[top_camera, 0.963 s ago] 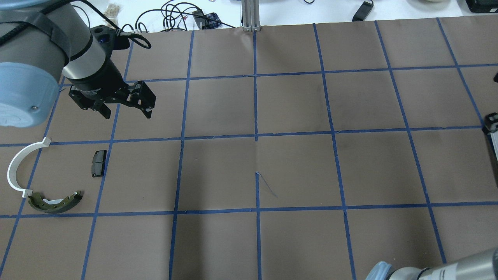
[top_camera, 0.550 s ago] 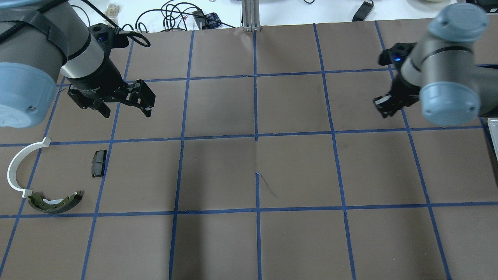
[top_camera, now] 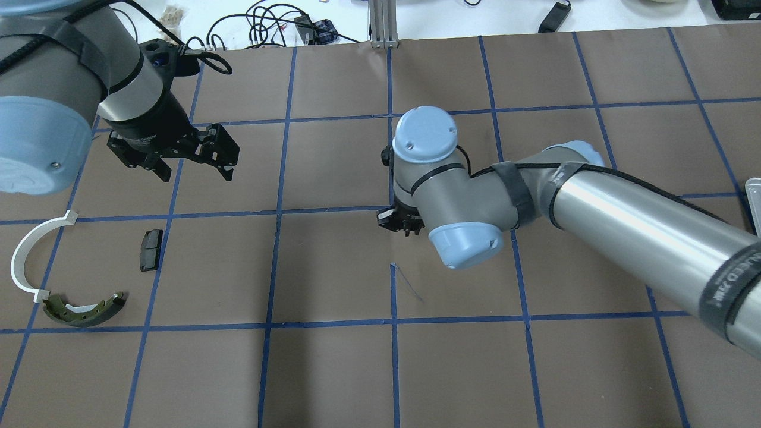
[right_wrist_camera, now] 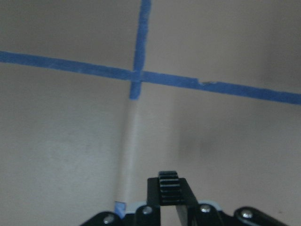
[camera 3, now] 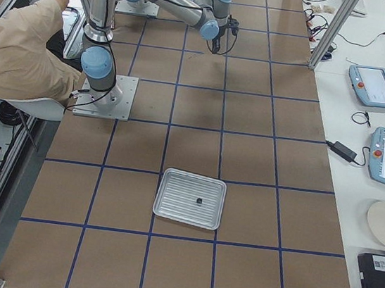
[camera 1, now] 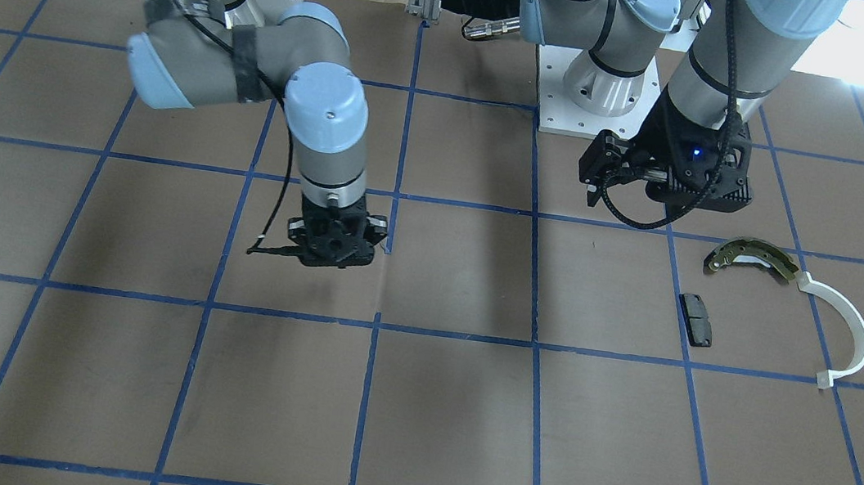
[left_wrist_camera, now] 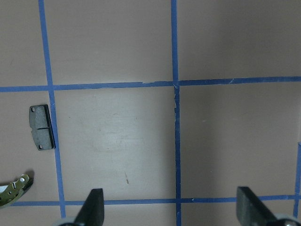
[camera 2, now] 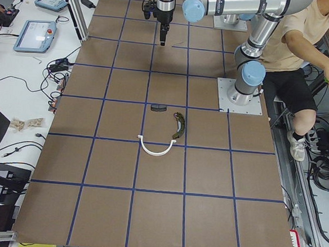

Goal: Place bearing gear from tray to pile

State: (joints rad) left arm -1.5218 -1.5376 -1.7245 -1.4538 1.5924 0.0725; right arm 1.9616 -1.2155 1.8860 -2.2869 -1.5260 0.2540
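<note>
My right gripper [top_camera: 404,226] hangs over the table's middle, shut on a small black toothed bearing gear [right_wrist_camera: 169,181] that shows between its fingertips in the right wrist view. My left gripper [top_camera: 195,173] is open and empty, above and behind the pile. The pile lies at the table's left: an olive brake shoe [top_camera: 83,310], a white plastic arc [top_camera: 27,255] and a dark grey pad [top_camera: 151,249]. The left wrist view shows the pad [left_wrist_camera: 41,127] and the shoe's tip [left_wrist_camera: 14,190] left of the open fingers [left_wrist_camera: 94,209]. The ribbed tray [camera 3: 169,212] is far to the right.
A small dark part [camera 3: 199,202] lies on the tray. Brown paper with a blue tape grid covers the table. An aluminium post [top_camera: 383,24] and cables [top_camera: 267,24] stand beyond the far edge. A person [camera 3: 21,43] sits beside the robot base.
My right arm has swept from the table's right side to its middle. My left arm and the pile have hardly moved.
</note>
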